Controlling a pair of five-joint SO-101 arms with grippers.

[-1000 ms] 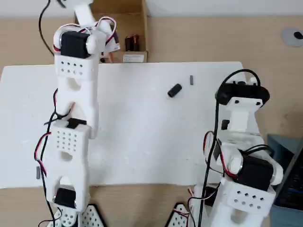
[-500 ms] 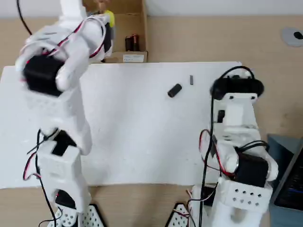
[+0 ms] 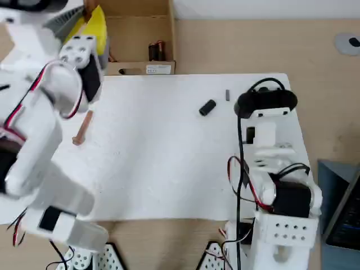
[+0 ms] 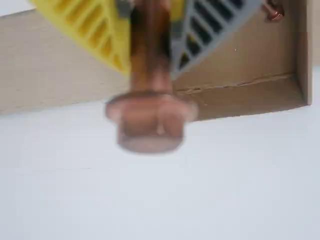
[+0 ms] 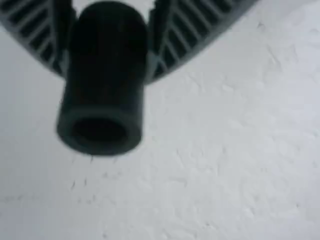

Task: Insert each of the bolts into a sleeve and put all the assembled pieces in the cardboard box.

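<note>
My left gripper (image 4: pixel 150 47), with one yellow and one grey finger, is shut on the shaft of a copper bolt (image 4: pixel 150 122) whose head hangs below the fingers. In the high view this gripper (image 3: pixel 83 23) is raised over the near left corner of the cardboard box (image 3: pixel 140 68). A second copper bolt (image 3: pixel 82 127) lies on the white mat (image 3: pixel 157 163) at the left. My right gripper (image 5: pixel 107 30) is shut on a black sleeve (image 5: pixel 102 95) just above the mat. Another black sleeve (image 3: pixel 207 107) lies on the mat, a short way from the box.
Two dark assembled pieces (image 3: pixel 156 50) stand inside the box, and a copper piece (image 4: pixel 272 10) lies in its corner. A small grey pin (image 3: pixel 227 95) rests beside the loose sleeve. The right arm (image 3: pixel 264 104) stands over the mat's right side. A laptop edge (image 3: pixel 340 191) is at the right.
The left arm has risen and swung left, bringing its gripper up by the box and uncovering the bolt on the mat. The right arm has shifted slightly left.
</note>
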